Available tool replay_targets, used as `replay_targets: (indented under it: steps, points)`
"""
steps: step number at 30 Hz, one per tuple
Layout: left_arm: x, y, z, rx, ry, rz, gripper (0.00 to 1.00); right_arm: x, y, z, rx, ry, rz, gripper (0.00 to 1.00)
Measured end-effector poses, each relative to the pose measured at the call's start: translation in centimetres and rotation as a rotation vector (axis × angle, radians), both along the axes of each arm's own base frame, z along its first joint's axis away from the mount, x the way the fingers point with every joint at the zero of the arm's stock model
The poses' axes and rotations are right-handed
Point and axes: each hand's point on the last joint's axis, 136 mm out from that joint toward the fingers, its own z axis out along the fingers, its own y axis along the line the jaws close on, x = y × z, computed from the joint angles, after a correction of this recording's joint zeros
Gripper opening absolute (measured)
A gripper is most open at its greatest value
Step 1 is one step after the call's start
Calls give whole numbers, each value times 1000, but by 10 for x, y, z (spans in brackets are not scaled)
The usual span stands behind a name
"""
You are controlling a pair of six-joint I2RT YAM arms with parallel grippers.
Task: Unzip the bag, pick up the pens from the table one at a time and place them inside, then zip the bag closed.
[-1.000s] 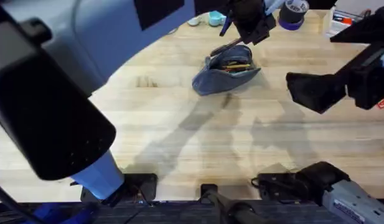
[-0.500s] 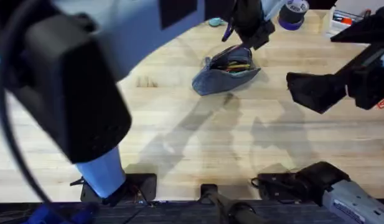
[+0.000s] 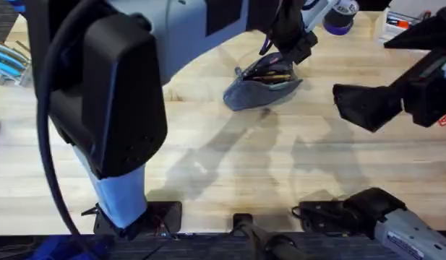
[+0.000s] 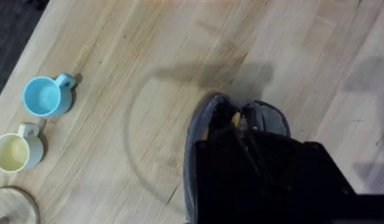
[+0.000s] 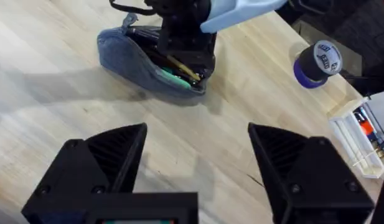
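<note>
The bag (image 3: 260, 85) lies on the counter (image 3: 230, 159) toward its far side, unzipped, with a green pen (image 5: 172, 76) and other slim contents seen inside its mouth in the right wrist view. The left end effector (image 3: 284, 45) is lowered onto the far end of the open bag; its fingers are clenched. The right end effector (image 5: 198, 152) is held above bare counter, well apart from the bag, with its fingers spread wide and nothing between them.

No pen is seen loose on the counter, so the loading is judged close to done and the zipping left to do. Several faults could arise from here. The zip pull (not made out in these views) could be missed by the left fingers. The bag could be dragged along the counter when the zip is pulled, because it is not pinned by the right arm. A pen end standing proud could also be caught in the zip.
</note>
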Motion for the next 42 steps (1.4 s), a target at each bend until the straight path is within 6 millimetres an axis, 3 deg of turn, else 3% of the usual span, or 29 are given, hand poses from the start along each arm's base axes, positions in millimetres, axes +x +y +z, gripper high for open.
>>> replay_targets:
  steps: [10,17,19,27,42]
  points:
    - [-11,-10,0,-11,17,-15,43,0,0,0,-8,-3,6,998]
    - [-17,-1,-10,34,57,-5,44,1,0,1,-17,-10,15,998]
    - [-17,2,-16,54,65,3,43,1,0,1,-18,-10,16,998]
    - [-18,18,-70,183,162,29,45,1,0,1,-21,-10,18,997]
    - [-19,36,-76,232,195,57,44,1,0,1,-28,-17,26,997]
